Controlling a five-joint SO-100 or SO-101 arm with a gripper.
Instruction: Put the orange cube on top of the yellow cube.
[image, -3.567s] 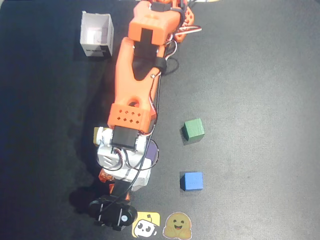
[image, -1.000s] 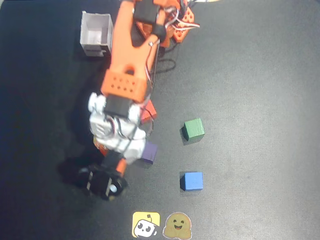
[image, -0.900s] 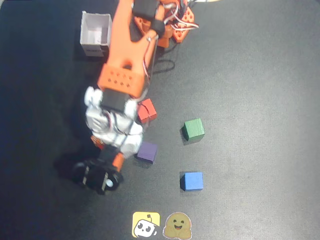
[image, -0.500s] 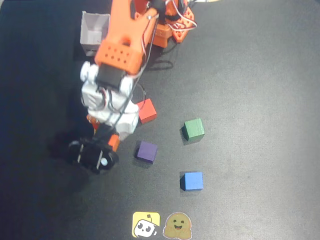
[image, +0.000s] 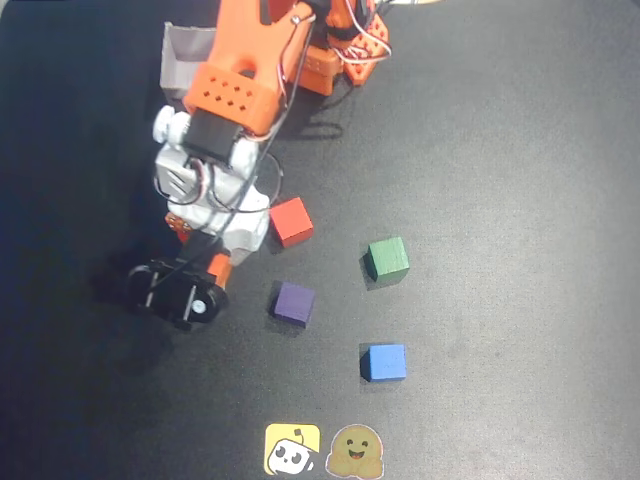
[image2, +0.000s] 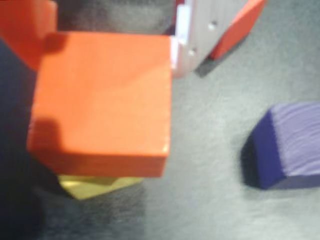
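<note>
In the wrist view the orange cube (image2: 102, 100) sits between my gripper's (image2: 102, 42) orange finger (image2: 22, 27) on the left and white finger (image2: 187, 35) on the right; both touch its sides. The yellow cube (image2: 92, 185) lies directly beneath it, rotated a little, with only one corner edge showing below the orange cube. I cannot tell whether the two cubes touch. In the overhead view my gripper covers the yellow cube.
A purple cube (image2: 290, 142) lies to the right, also in the overhead view (image: 294, 303). Red (image: 291, 221), green (image: 386, 258) and blue (image: 384, 362) cubes lie on the dark mat. Two stickers (image: 292, 449) are at the front edge. A grey box (image: 185, 55) stands behind the arm.
</note>
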